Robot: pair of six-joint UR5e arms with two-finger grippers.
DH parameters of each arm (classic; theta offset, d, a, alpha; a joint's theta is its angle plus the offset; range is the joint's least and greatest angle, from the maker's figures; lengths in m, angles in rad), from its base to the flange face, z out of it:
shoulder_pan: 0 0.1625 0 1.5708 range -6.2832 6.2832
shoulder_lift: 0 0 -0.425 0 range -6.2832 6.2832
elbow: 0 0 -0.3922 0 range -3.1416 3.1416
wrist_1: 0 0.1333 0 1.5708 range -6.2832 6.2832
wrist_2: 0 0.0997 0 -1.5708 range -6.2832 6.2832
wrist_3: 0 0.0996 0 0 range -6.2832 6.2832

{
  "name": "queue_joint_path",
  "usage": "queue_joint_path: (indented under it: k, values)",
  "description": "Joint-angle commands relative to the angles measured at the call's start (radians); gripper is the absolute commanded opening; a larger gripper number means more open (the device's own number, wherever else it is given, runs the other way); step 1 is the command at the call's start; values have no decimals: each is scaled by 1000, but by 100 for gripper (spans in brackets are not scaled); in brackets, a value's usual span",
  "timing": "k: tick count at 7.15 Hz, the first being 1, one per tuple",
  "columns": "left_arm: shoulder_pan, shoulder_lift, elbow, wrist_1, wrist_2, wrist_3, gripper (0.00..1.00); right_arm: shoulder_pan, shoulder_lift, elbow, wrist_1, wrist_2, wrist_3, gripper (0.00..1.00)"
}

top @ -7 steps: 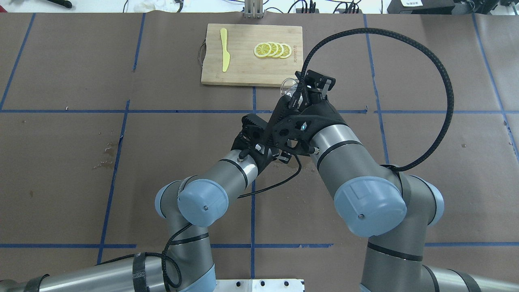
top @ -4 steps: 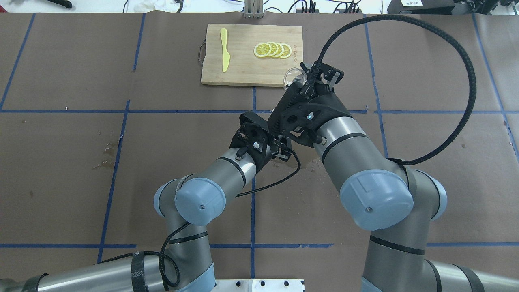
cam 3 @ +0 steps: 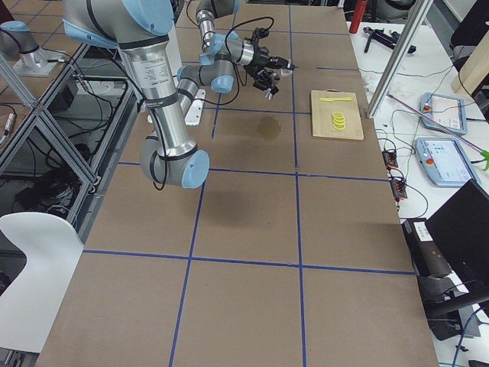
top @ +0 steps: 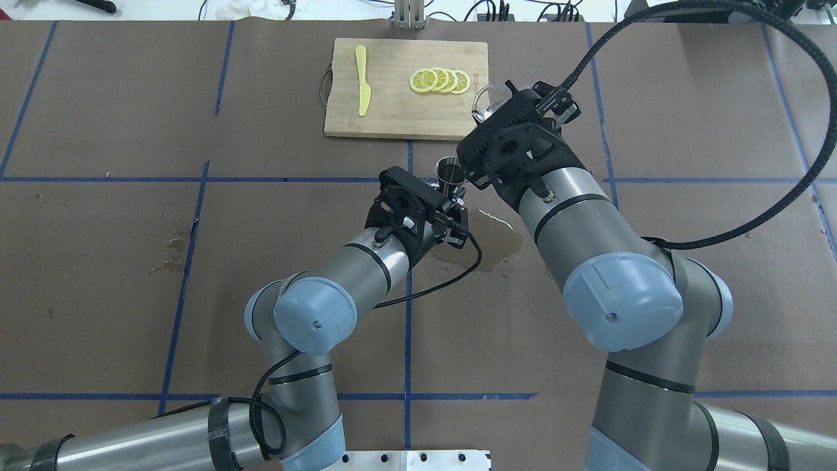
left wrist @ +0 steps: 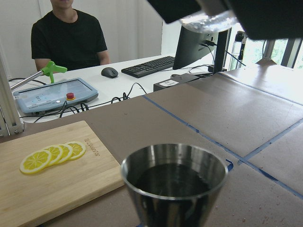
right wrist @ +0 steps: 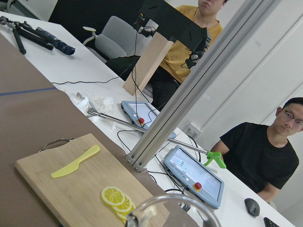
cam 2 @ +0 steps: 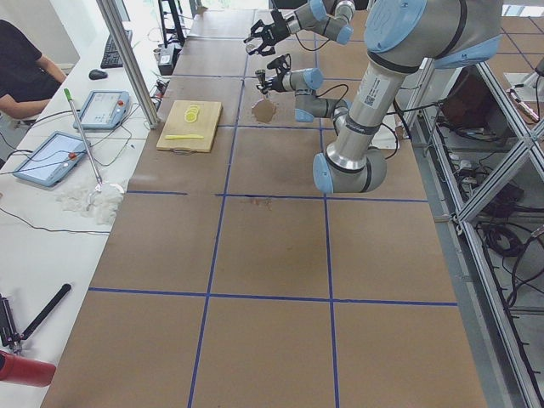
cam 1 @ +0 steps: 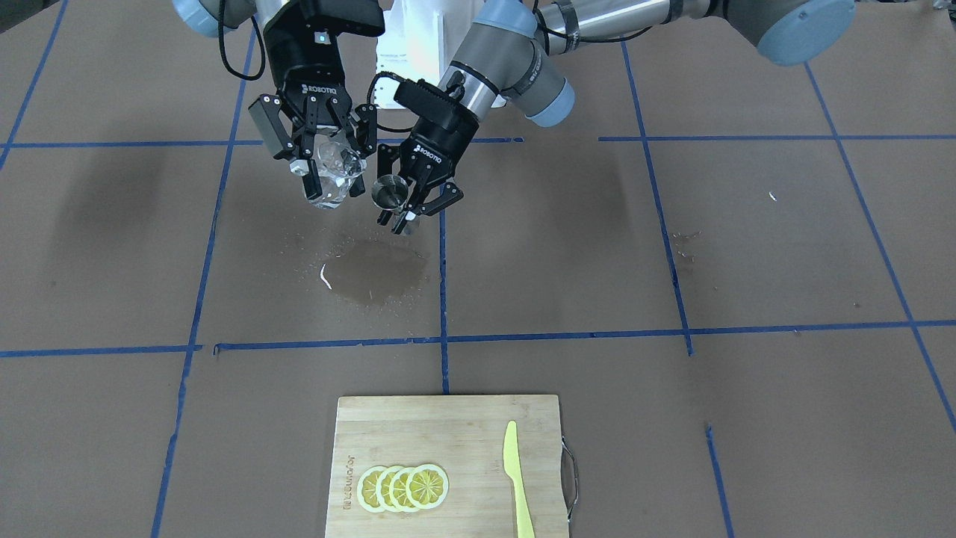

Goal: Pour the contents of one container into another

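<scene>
Right hand point(cam 1: 328, 158) is clamped on the clear glass point(cam 1: 327, 183), left hand point(cam 1: 411, 203) on the steel cup point(cam 1: 390, 193) (contents unclear), both above the wet tabletop point(cam 1: 597, 246); overhead, the glass is mostly hidden.

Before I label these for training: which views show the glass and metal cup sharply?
Exterior front-facing: glass and metal cup sharp, highlights on the glass. Left wrist: metal cup close and sharp. Right wrist: glass rim blurred, cropped at the bottom. Side views: both tiny.
</scene>
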Motion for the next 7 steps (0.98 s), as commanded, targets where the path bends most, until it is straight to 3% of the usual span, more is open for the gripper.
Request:
queue_joint_path:
  k: [1, 3, 5, 7]
  values:
    - [-18, 38, -29, -24, 4, -9, 0, 34, -36, 31, 4, 2, 209, 0]
    - [-41, 108, -101, -23, 12, -10, 0, 40, -100, 50, 4, 4, 321, 0]
    - [-84, 194, -112, -23, 36, -141, 0, 42, -201, 88, 2, 37, 409, 0]
    - [-107, 266, -123, -18, 136, -261, 0, 45, -283, 90, 1, 47, 499, 0]
